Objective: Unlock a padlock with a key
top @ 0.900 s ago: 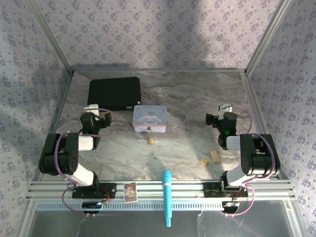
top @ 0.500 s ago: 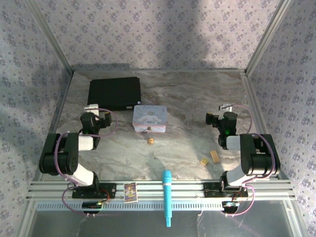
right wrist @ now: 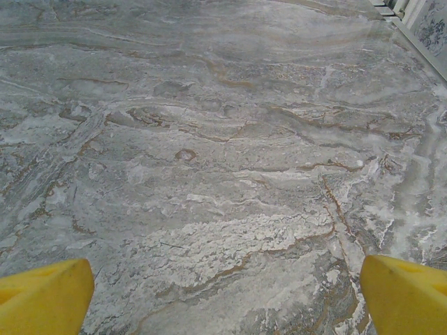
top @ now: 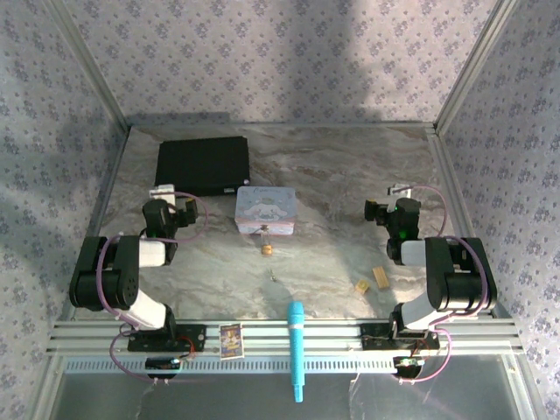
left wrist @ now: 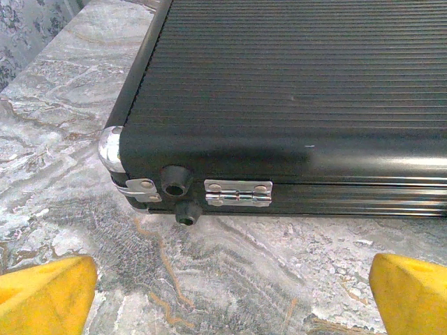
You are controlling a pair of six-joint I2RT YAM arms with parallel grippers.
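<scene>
The padlock point(top: 268, 248) lies on the marble point(right wrist: 223, 139) about midway between the two claws, off to the inner side of each. Its shackle points at the tin point(top: 265, 210) just behind it. The key point(top: 274, 278), as far as I can make out from above, is the faint grey sliver a little nearer the arm bases than the lock, and not touching it. Nothing has hold of either, so I'd say the job is at its very first step, with the reach not yet made.

The left claw point(top: 164, 192) hangs low with its jaws spread wide and nothing between them. Close ahead of it sits the black case point(left wrist: 293, 91). The right claw point(top: 398, 192) is just as wide open and empty, over bare stone, with the tan blocks point(top: 380, 276) back toward its base.

Next, I'd think one claw has to swing inward and down to the key. It is a thin, flat thing on hard stone, so it will want a careful, low pinch. The other claw would need to steady the lock body.

From above you get lock, key and tin in one look, which neither wrist camera offers. The left wrist camera gives what the overhead cannot: the case's hinge and rubber feet, and the yellow fingertips point(left wrist: 45, 296) far apart at the lower corners. The right wrist camera shows the same wide spread of its fingertips point(right wrist: 42, 296), with veined marble between them.
</scene>
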